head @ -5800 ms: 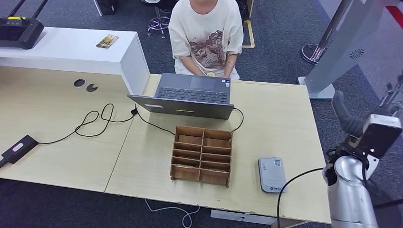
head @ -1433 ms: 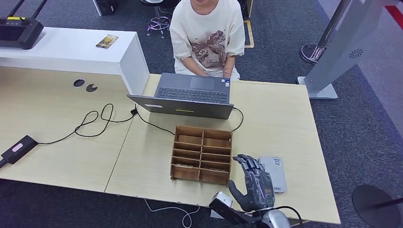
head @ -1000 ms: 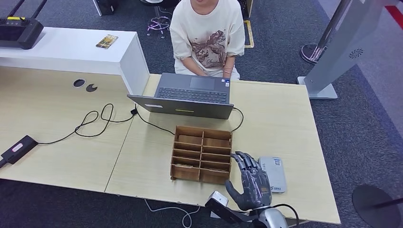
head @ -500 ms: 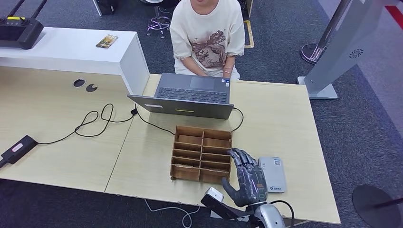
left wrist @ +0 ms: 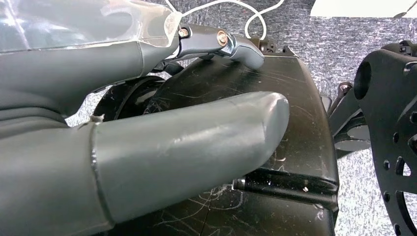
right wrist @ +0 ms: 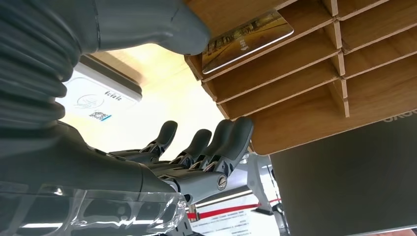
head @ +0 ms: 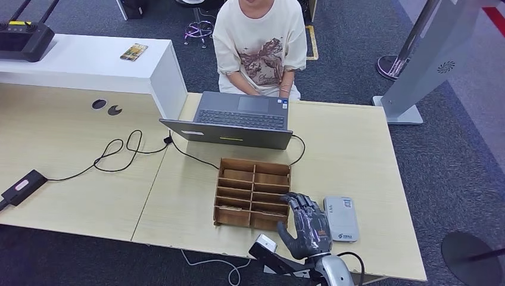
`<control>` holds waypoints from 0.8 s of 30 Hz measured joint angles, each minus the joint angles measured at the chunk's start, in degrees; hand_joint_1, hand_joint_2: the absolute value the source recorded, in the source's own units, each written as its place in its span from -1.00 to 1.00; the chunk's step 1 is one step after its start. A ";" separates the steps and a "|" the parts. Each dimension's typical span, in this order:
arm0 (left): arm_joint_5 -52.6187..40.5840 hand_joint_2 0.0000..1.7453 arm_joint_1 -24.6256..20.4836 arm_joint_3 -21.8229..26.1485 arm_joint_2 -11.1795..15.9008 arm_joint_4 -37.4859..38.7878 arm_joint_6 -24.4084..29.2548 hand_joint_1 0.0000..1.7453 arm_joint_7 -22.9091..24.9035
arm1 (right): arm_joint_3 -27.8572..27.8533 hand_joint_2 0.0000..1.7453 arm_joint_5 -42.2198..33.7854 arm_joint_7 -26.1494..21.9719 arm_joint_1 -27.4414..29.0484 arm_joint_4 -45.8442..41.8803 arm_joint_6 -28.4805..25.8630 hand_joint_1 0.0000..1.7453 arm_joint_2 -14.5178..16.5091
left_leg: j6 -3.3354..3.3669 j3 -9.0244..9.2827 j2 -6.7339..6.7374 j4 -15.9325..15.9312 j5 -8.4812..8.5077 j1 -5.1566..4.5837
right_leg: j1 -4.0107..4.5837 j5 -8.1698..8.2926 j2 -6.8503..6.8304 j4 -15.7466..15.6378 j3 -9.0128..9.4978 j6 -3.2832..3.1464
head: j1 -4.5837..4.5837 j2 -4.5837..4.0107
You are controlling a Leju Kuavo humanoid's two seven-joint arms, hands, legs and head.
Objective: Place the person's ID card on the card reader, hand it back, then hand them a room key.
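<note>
My right hand (head: pixel 306 226) hovers low over the desk's front edge, fingers spread and holding nothing. Its fingertips (head: pixel 296 199) reach the right side of the wooden slotted organizer (head: pixel 253 193). In the right wrist view my right hand (right wrist: pixel 147 162) faces the organizer (right wrist: pixel 305 73), where a printed key card (right wrist: pixel 246 42) lies in one slot next to the thumb. The grey-white card reader (head: pixel 340 218) lies flat just right of that hand, also seen as the card reader (right wrist: pixel 98 93). My left hand (left wrist: pixel 147 147) hangs down with thumb and fingers apart, holding nothing.
A person in a cream T-shirt (head: pixel 259 44) sits behind the open laptop (head: pixel 238 122) at the desk's far side. Black cables (head: pixel 125 149) run across the left desk to a small black device (head: pixel 22 186). A card-like item (head: pixel 134 52) lies on the white counter.
My right arm swung in from the right and came down by the card reader. Over the last second the hand slid left, off the reader and toward the organizer's side.
</note>
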 joint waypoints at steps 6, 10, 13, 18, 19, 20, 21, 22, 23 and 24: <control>0.01 -1.00 0.00 -0.07 0.02 0.00 0.03 -1.00 -0.03 | 0.00 1.00 0.14 0.01 0.02 0.45 0.00 -0.20 0.00 | 0.00 0.00 0.00 0.00 0.00 0.00 | 0.00 0.00 0.00 0.00 0.00 0.00 | -0.01 0.00; 0.00 -1.00 0.00 -0.13 0.02 0.01 0.05 -1.00 -0.04 | 0.00 1.00 0.19 0.11 0.05 0.66 -0.02 -0.18 0.00 | 0.00 0.00 0.00 0.00 0.00 0.00 | 0.00 0.00 0.00 0.00 0.00 0.00 | -0.01 0.00; 0.01 -1.00 0.00 -0.21 0.04 0.01 0.08 -1.00 -0.03 | 0.00 1.00 0.17 0.17 0.09 0.70 -0.05 -0.18 0.00 | 0.00 0.00 0.00 0.00 0.00 0.00 | 0.00 0.00 0.00 0.00 -0.01 0.00 | -0.01 0.00; 0.00 -1.00 0.00 -0.26 0.11 0.01 0.09 -1.00 -0.04 | 0.00 1.00 0.18 1.02 0.18 0.75 -0.37 -0.21 0.00 | 0.00 0.00 0.01 0.00 0.00 0.00 | 0.00 0.00 0.00 0.00 -0.01 0.00 | 0.00 0.00; 0.00 -1.00 0.00 -0.26 0.12 0.01 0.09 -1.00 -0.04 | 0.00 1.00 0.19 1.25 0.20 0.75 -0.47 -0.22 0.00 | 0.00 0.00 0.01 0.00 0.00 0.00 | 0.00 0.00 0.00 0.00 -0.01 0.00 | 0.00 0.00; 0.01 -1.00 0.00 -0.26 0.13 0.00 0.09 -1.00 -0.04 | 0.00 1.00 0.25 1.43 0.22 0.75 -0.55 -0.23 -0.01 | 0.00 0.00 0.01 0.00 0.00 0.00 | 0.00 0.00 0.01 0.00 -0.01 0.00 | 0.00 0.00; 0.01 -1.00 0.00 -0.27 0.14 0.01 0.09 -1.00 -0.04 | 0.00 1.00 0.34 1.61 0.25 0.74 -0.60 -0.24 -0.01 | 0.00 0.00 0.01 0.00 0.00 0.00 | 0.00 0.00 0.01 0.00 -0.01 0.00 | 0.00 0.00; 0.01 -1.00 0.00 -0.27 0.14 0.01 0.09 -1.00 -0.05 | 0.00 1.00 0.50 1.80 0.29 0.74 -0.65 -0.24 -0.01 | 0.00 0.01 0.01 0.00 0.00 0.00 | 0.00 0.00 0.01 0.00 -0.01 0.00 | -0.01 0.00; 0.01 -1.00 0.00 -0.28 0.15 0.01 0.09 -1.00 -0.06 | 0.00 1.00 0.81 2.08 0.33 0.73 -0.71 -0.24 -0.02 | 0.00 0.00 0.01 0.00 0.00 0.00 | 0.00 0.00 0.01 0.00 -0.01 0.00 | 0.00 0.00; 0.00 -1.00 0.00 -0.28 0.15 0.00 0.09 -1.00 -0.07 | 0.00 1.00 1.24 2.39 0.36 0.73 -0.80 -0.25 -0.03 | 0.00 0.01 0.01 0.00 0.00 0.00 | 0.00 0.00 0.01 0.00 -0.01 0.00 | 0.00 0.00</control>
